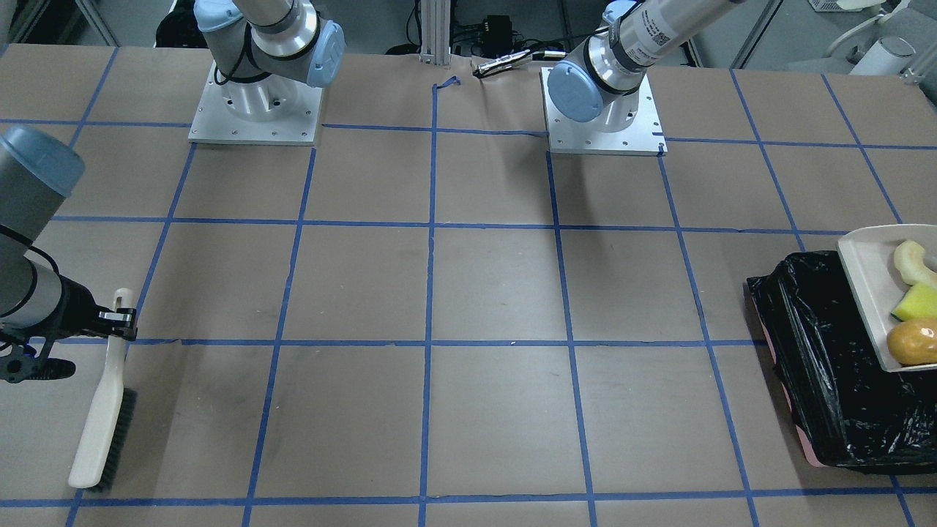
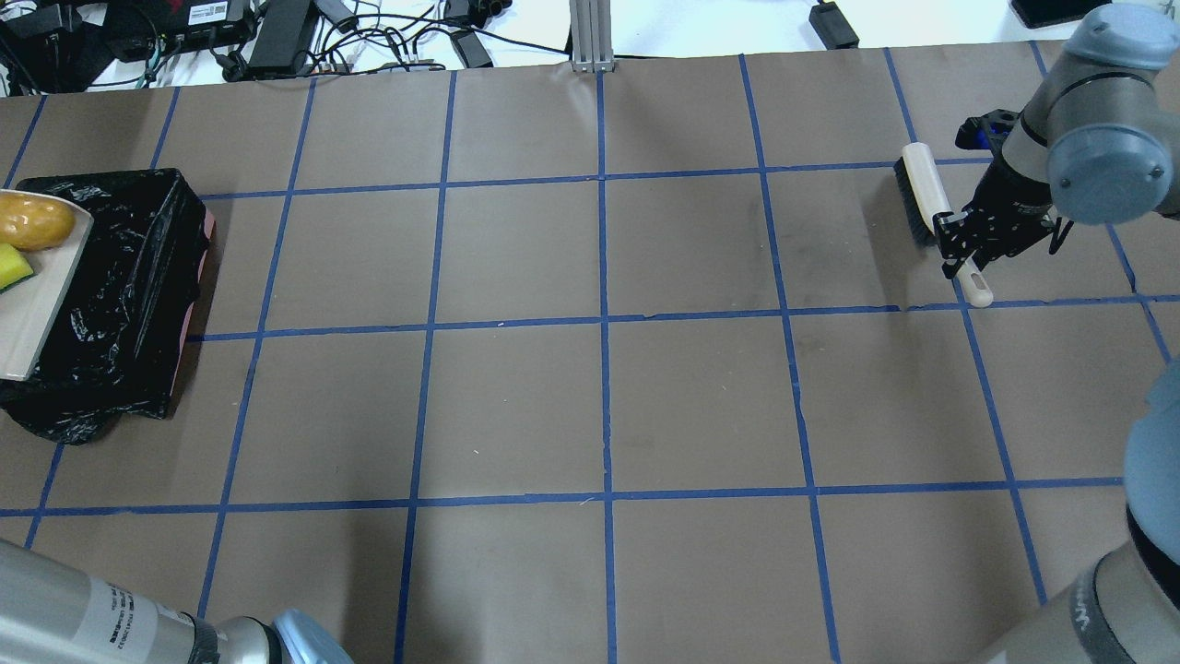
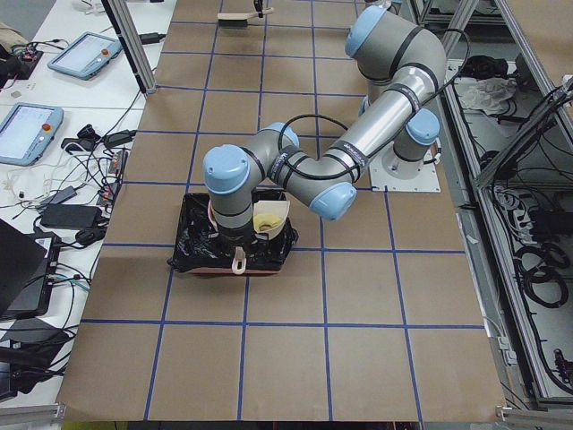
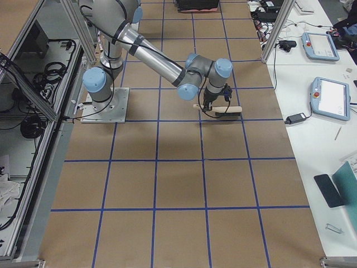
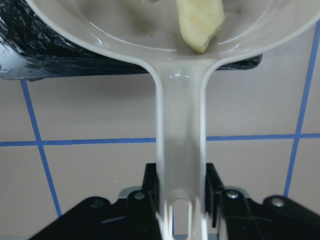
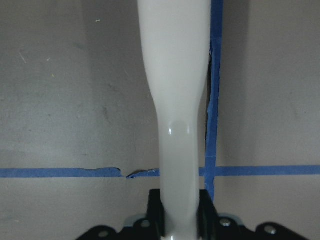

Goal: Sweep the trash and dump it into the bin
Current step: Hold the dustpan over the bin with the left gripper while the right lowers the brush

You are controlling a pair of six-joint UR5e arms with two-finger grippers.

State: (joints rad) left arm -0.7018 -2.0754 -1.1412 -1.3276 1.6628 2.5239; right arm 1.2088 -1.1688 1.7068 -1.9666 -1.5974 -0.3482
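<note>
three trash pieces (image 1: 916, 301) front, two overhead

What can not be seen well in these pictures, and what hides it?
- The dustpan: cut by the right edge of the front-facing view, so its handle and the left tool are outside it.
- Inside of the bin: hidden by the dustpan above and the black bag.
- Bristles of the brush: the right wrist view shows only the handle.

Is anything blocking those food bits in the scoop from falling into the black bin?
Nothing visible does. The potato, slice and wedge lie in the dustpan, which hangs over the black-lined bin. Only the pan's own floor holds them up.
</note>
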